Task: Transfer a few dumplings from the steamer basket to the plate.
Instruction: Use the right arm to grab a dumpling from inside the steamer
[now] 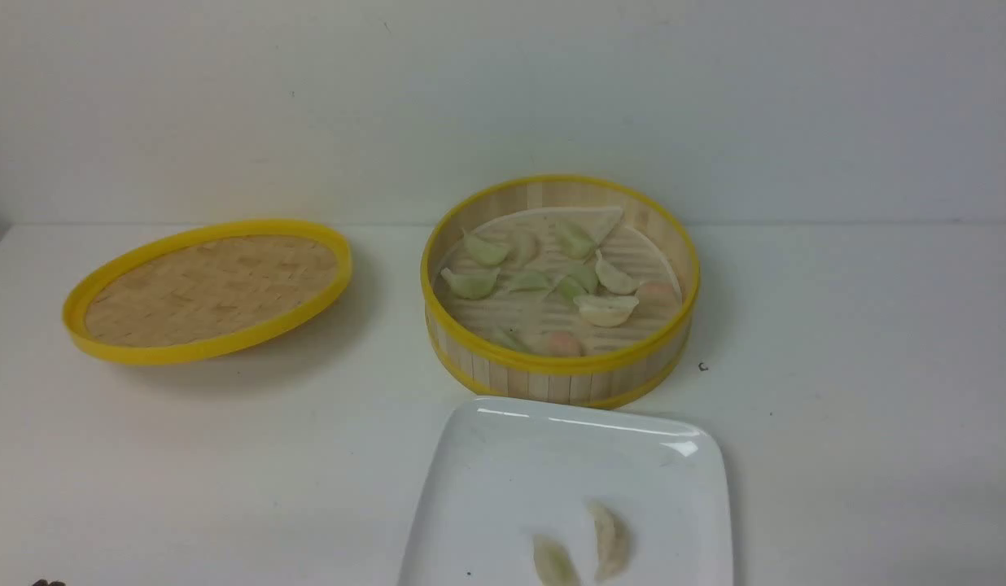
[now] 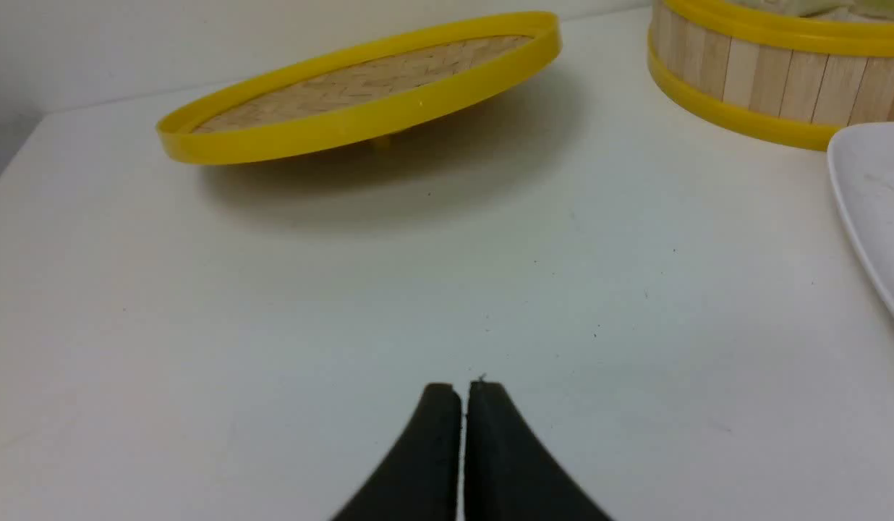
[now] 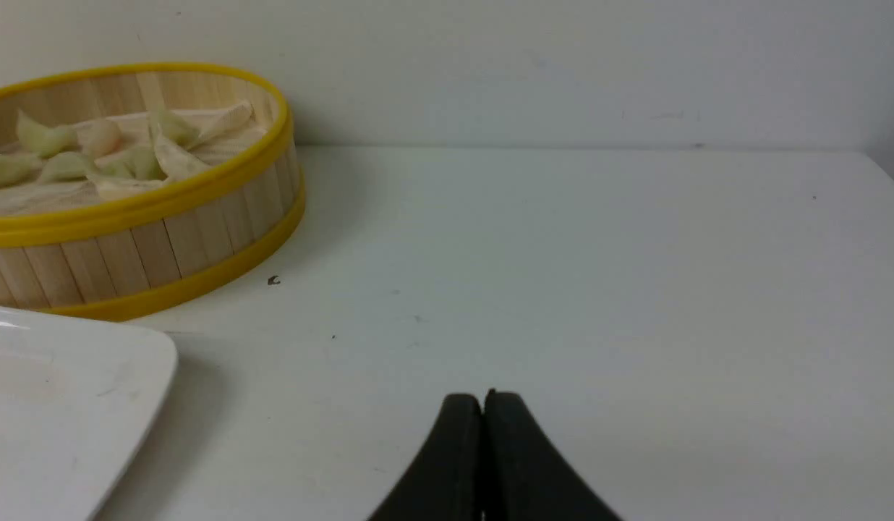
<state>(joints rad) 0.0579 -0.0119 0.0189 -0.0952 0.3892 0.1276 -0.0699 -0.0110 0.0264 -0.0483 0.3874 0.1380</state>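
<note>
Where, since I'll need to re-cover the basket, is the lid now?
In the front view the lid rests tilted on the table, on the robot's left, apart from the steamer basket to its right.

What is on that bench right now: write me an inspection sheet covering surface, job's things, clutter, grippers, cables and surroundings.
Surface: white table, a few faint specks.
Job's things: steamer basket uncovered, with two cream-white dumplings inside among green dumplings and pinkish ones; plate in front of it holds two plated dumplings.
Clutter: lid lying tilted to the left of the basket; small dark fleck on the table to the basket's right.
Grippers: left gripper and right gripper, fingers together, holding nothing, over bare table.
Cables: nothing seen.
Surroundings: plain white wall.
</note>
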